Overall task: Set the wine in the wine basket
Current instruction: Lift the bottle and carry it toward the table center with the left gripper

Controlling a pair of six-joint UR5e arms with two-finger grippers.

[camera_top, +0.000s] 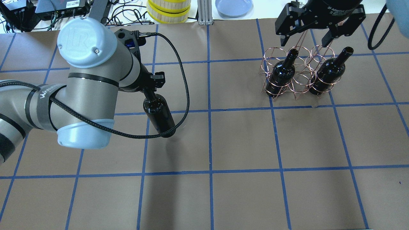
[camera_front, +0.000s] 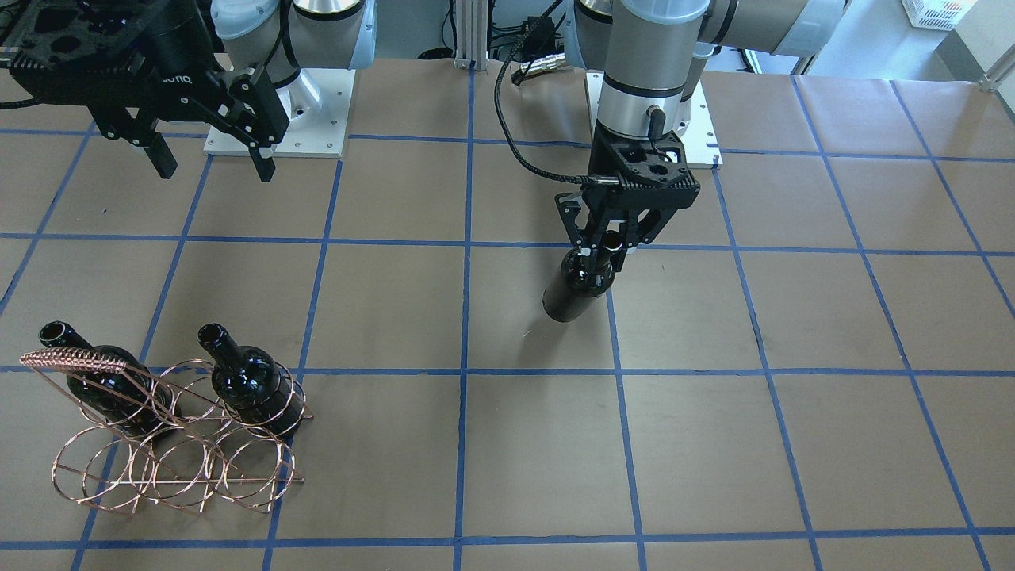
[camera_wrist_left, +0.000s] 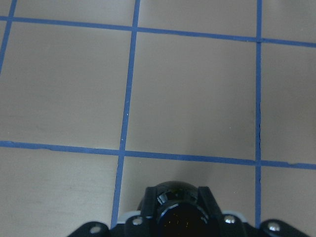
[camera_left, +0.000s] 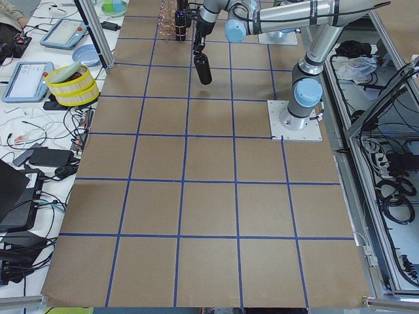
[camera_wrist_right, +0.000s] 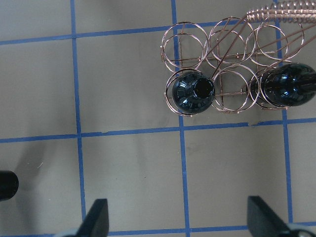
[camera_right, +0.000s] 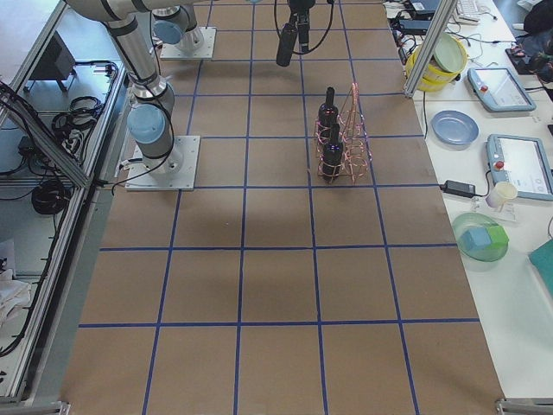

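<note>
Wine (camera_front: 581,284), gripped by the neck in your left gripper (camera_front: 607,242), which is clenched on it, looks lifted, well apart from the wine basket (camera_front: 174,464). You're mid-carry: bring it across to a free slot. Your right gripper (camera_front: 216,168) hovers released above the basket.

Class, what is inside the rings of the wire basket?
In the basket, two bottles fill one row's end rings; the other four are empty. The table under each bottle is covered.

You are looking at a wine bottle (camera_front: 575,293) of glossy, smooth near-black glass, a wine basket (camera_front: 174,452) of shiny copper-coloured thin wire, and a table (camera_front: 396,444) under matt brown paper with blue tape lines (camera_front: 465,317).
</note>
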